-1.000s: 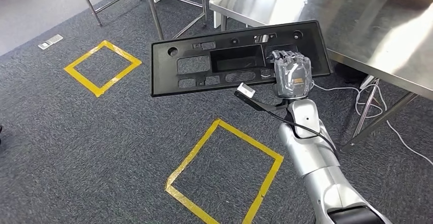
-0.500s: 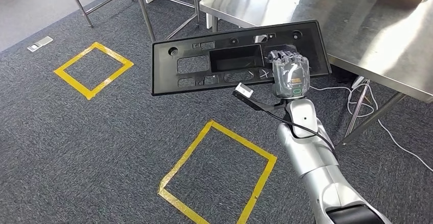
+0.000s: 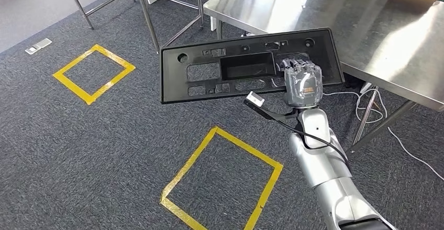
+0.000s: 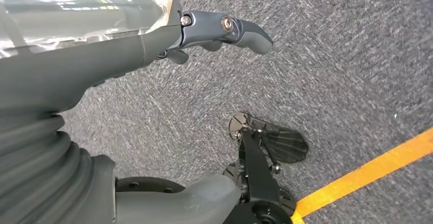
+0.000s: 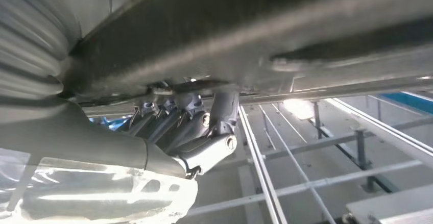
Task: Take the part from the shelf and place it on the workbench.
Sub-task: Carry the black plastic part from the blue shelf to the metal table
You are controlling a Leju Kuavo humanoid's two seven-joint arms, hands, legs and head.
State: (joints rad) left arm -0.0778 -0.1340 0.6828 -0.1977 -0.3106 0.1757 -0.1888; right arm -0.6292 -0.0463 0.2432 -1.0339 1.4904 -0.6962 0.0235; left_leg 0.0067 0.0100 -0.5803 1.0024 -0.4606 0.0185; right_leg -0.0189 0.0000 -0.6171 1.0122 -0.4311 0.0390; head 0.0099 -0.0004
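Right hand (image 3: 302, 83) raised in front of the body, fingers wrapped over the near long edge of the black plastic part (image 3: 246, 65), toward its right end. Grip firm; part carried flat-ish, long side across the view, slightly tilted with its left end lower. Right wrist view: fingers (image 5: 176, 124) curled up against the underside of the part (image 5: 255, 25), thumb alongside.

Part: long rectangular panel with raised rim, a deep rectangular pocket in the middle, several cut-outs and round holes. It hangs in the air above the carpet floor (image 3: 78, 146); its far right corner overlaps the near edge of the steel tabletop (image 3: 377, 25) in the head view. Whether it touches the tabletop cannot be told; it looks held clear of it.

Left hand (image 4: 214, 30) hangs low over the carpet in the left wrist view, fingers loosely apart, holding nothing.

Floor: grey carpet with two yellow tape squares, one (image 3: 222, 180) just below the part, near the right arm, another (image 3: 94, 73) off to the left. Small flat grey plate (image 3: 39, 45) on the carpet at far left. White cable (image 3: 366, 101) lies under the tabletop beside its steel legs.
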